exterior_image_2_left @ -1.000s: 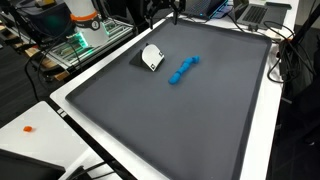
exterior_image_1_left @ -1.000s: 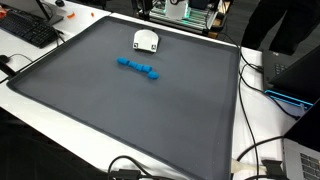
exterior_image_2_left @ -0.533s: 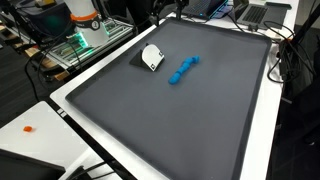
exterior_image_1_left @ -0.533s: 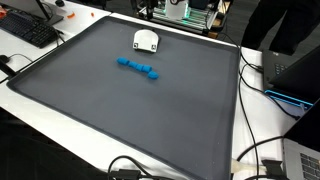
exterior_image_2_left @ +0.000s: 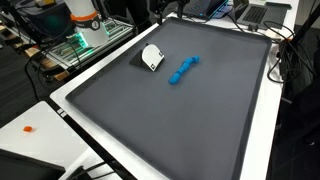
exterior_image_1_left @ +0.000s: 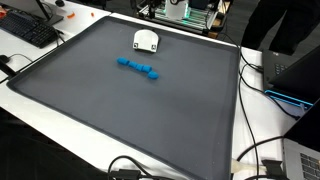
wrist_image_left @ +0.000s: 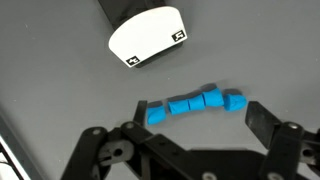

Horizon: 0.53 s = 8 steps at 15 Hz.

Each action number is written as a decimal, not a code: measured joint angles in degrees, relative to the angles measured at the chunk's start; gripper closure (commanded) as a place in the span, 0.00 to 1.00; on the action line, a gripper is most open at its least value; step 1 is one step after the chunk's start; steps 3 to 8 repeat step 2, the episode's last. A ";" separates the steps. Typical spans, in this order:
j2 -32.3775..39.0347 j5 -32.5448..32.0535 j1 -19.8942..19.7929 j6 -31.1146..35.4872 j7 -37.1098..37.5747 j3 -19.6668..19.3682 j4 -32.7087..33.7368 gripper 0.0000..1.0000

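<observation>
A blue chain of small blocks (wrist_image_left: 195,103) lies on the dark grey mat (wrist_image_left: 60,110), just beyond my gripper (wrist_image_left: 200,122). The gripper is open and hangs above the mat with nothing between its fingers. The left fingertip (wrist_image_left: 141,108) and the right one (wrist_image_left: 262,118) stand to either side of the chain's ends. Farther off lies a white rounded object (wrist_image_left: 148,36) with black markers. In both exterior views the blue chain (exterior_image_1_left: 138,68) (exterior_image_2_left: 182,69) rests near the white object (exterior_image_1_left: 146,40) (exterior_image_2_left: 152,57). The arm is almost wholly out of frame there.
The mat (exterior_image_1_left: 150,120) covers a white table. A keyboard (exterior_image_1_left: 30,30) lies at one corner and a laptop (exterior_image_1_left: 300,75) with cables at another side. Electronics (exterior_image_2_left: 85,38) stand beyond the mat's edge. A small orange item (exterior_image_2_left: 28,128) lies on the table.
A dark part at the top edge of an exterior view has shifted slightly to the right. The blue chain and the white object have not moved.
</observation>
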 measured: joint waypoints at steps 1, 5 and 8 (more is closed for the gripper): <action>0.00 -0.29 0.04 0.00 -0.76 0.06 0.09 0.00; 0.00 -0.40 0.06 0.00 -1.32 0.11 0.14 0.00; 0.00 -0.40 0.06 0.00 -1.32 0.11 0.14 0.00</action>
